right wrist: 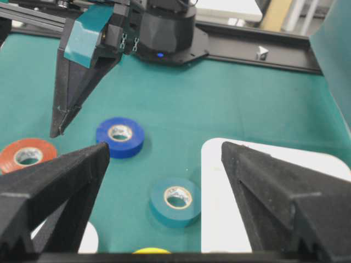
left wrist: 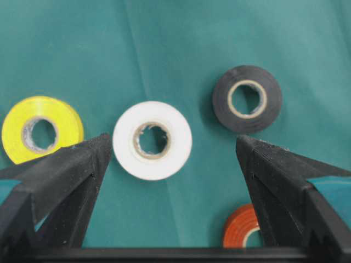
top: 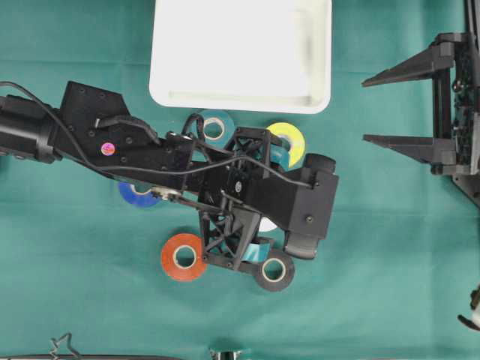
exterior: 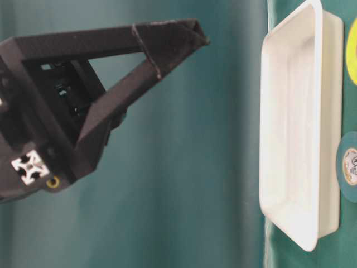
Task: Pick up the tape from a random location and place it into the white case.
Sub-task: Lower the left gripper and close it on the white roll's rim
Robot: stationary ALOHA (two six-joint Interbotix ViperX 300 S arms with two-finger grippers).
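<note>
Tape rolls, six in all, lie flat on a green cloth [top: 75, 262] with their holes facing up. White tape [left wrist: 152, 140]: seen from the left wrist, it sits just ahead of the left gripper [left wrist: 174, 150] and in line with the gap between the two fingers, touching neither; from overhead it is almost wholly hidden under that arm. Left gripper fingers [left wrist: 66, 175] spread fully wide, nothing between them. Yellow roll [left wrist: 41, 129] lies to the left of the white one, just beyond the left finger; black roll [left wrist: 247, 98] lies to the right and a little farther off; orange roll [left wrist: 242, 226] shows only partly beside the right finger. Teal roll [top: 216, 127] rests just below the near rim of the white case, with a blue roll [top: 136, 196] half covered by the left arm farther left. White case [top: 240, 94]: shallow tray at the top centre of the overhead view, holding nothing, well apart from the white tape. Right gripper [top: 375, 109]: at the right edge of the overhead view, clear of all rolls, fingers likewise spread fully wide and holding nothing; its wrist view looks across the teal and blue rolls toward a corner of the case.
</note>
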